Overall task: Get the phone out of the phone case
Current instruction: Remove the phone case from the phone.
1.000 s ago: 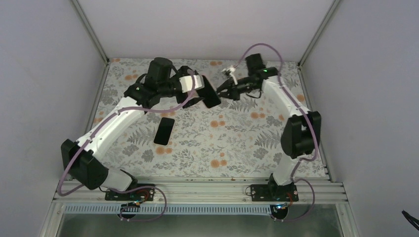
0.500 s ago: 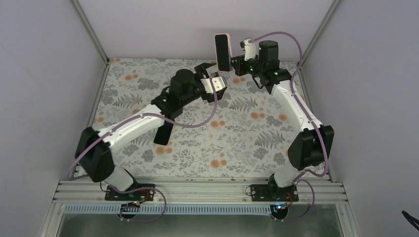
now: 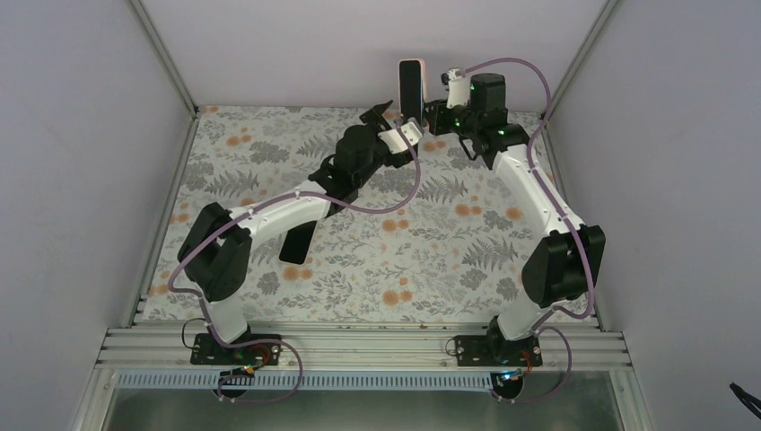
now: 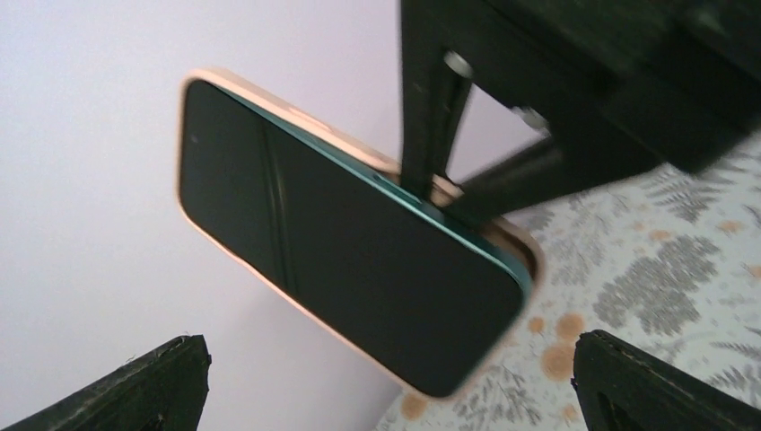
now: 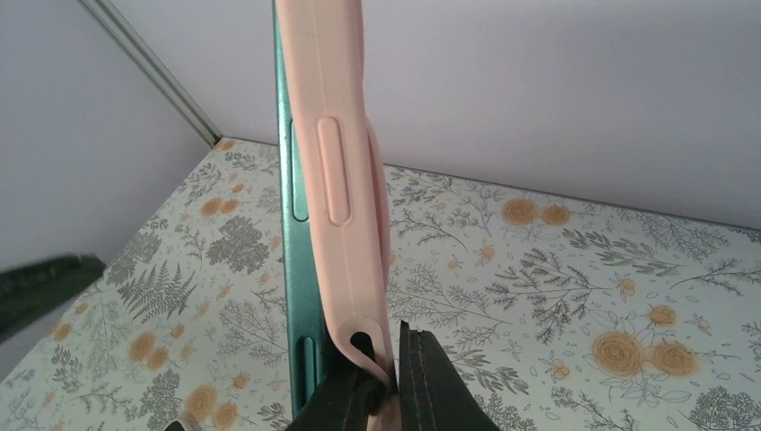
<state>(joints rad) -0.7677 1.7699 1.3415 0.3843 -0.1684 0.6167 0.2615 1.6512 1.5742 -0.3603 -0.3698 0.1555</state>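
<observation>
My right gripper (image 3: 432, 115) holds the pink phone case (image 3: 402, 67) upright above the table's back edge, shut on the case's back wall at its lower corner (image 5: 395, 364). The teal-edged phone (image 5: 293, 224) with its black screen (image 4: 341, 242) still sits in the case (image 5: 336, 171). It has lifted away at the gripped end, and one finger sits between phone and case (image 4: 516, 242). My left gripper (image 3: 395, 123) stands open just in front of the screen, touching nothing. In the left wrist view, the left gripper (image 4: 390, 386) has its fingers (image 4: 135, 391) wide apart below the phone.
A flat black rectangular object (image 3: 297, 242) lies on the floral table cover (image 3: 431, 260), partly under my left forearm. Grey walls close in the back and both sides, and the held phone is close to the back wall.
My right arm swung the cased phone up from over the table to upright near the back wall. My left arm stretched back and right, bringing its open gripper up to the phone.
</observation>
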